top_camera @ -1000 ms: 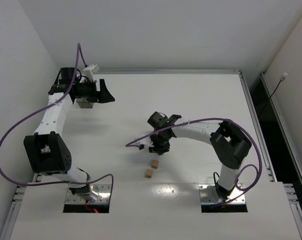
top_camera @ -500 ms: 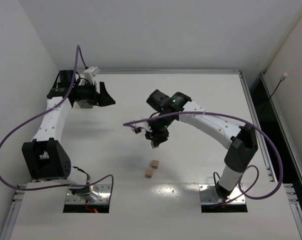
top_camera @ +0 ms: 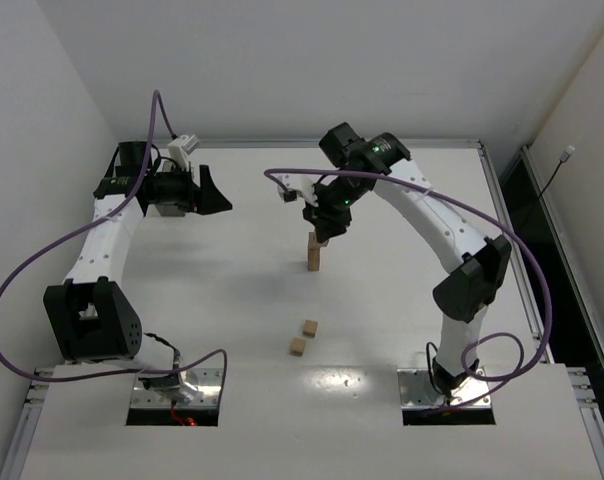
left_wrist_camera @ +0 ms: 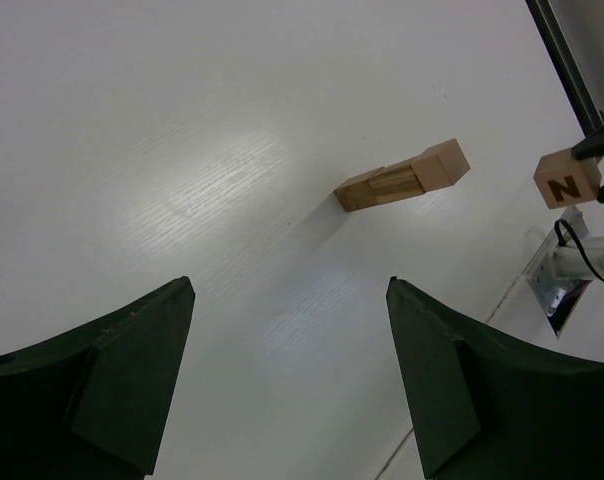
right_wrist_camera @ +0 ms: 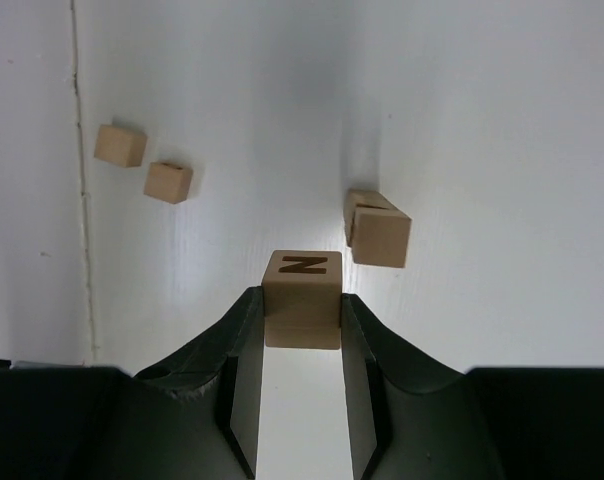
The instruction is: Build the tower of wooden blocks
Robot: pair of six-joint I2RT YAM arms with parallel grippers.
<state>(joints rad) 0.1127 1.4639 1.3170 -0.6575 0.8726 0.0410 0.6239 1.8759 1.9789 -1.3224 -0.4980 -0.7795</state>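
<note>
One block [right_wrist_camera: 302,290], pinched in the right claw [top_camera: 324,228], hangs near the tower [top_camera: 313,253] top; next it probably needs centring, then lowering; left claw [left_wrist_camera: 289,288] gapes empty.

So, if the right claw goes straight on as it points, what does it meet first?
Probably the table beside the tower; the held block looks off its top, depth unclear.
</note>
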